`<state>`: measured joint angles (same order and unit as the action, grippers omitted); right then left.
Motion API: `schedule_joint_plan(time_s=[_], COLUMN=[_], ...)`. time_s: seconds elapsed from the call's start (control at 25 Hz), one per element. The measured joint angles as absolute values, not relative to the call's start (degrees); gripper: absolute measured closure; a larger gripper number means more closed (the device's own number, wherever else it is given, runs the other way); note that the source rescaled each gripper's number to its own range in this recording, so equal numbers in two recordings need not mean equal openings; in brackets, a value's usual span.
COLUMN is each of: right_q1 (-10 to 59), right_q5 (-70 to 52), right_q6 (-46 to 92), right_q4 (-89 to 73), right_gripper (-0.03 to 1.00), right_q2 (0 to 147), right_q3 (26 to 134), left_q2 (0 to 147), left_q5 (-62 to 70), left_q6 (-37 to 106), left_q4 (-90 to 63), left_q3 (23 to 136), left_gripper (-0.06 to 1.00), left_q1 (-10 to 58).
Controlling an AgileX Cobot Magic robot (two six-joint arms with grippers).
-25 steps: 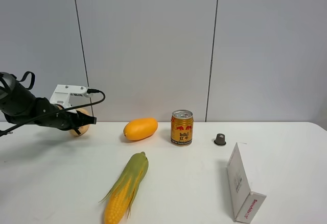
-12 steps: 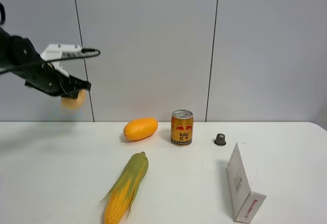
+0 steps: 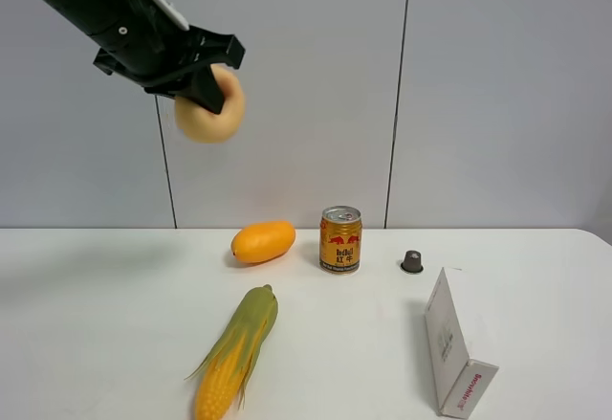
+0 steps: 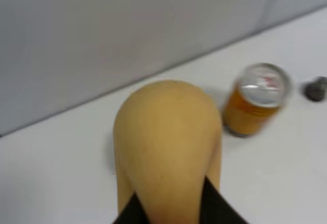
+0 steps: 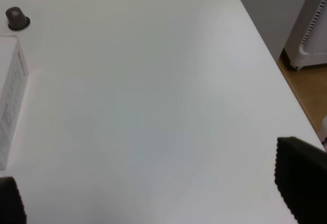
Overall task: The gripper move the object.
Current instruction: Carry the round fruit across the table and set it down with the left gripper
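High above the bench (image 3: 86,324), on your left side, the object (image 3: 210,116) hangs clamped in your left hand (image 3: 212,80). You see a rounded, smooth, tan-beige lump, slightly blurred. Far beneath it lie the mango (image 3: 263,241), the can (image 3: 340,239) and the corn cob (image 3: 234,353).

**Tan object fills the left wrist view, pinched by the tool**

The rounded tan object (image 4: 166,142) takes up the middle of the picture, blurred and close to the lens. The tool (image 4: 173,215) grips it from both sides; only two dark fingertips (image 4: 225,213) show, pressed against its near end. Behind it lies the white desk (image 4: 56,173), backed by a grey wall (image 4: 127,25). An orange can (image 4: 254,101) with a silver top stands upright on the desk. A small dark capsule (image 4: 316,89) sits apart from the can, on its far side from the object.
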<state>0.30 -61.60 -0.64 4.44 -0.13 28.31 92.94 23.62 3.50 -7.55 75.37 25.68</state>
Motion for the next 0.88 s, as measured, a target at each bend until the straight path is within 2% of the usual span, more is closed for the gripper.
schedule_joint_plan(time_s=[0.2,0.44,0.88], right_q1=[0.30,0.30,0.30], right_q5=[-61.60,-61.60,-61.60], right_q6=[-0.64,-0.64,-0.64], right_q4=[4.44,4.44,4.44], right_gripper=[-0.03,-0.03,-0.03], right_q2=[-0.13,-0.13,-0.13], right_q3=[28.31,28.31,28.31], left_q2=[93.27,99.86,117.36], left_q5=[22.40,19.30,13.62], left_q6=[2.91,0.52,0.00], left_q4=[-11.72,-17.93,-25.17], left_q3=[75.37,75.37,75.37], left_gripper=[0.94,0.94,0.94], left_q1=[34.55,41.40,43.31])
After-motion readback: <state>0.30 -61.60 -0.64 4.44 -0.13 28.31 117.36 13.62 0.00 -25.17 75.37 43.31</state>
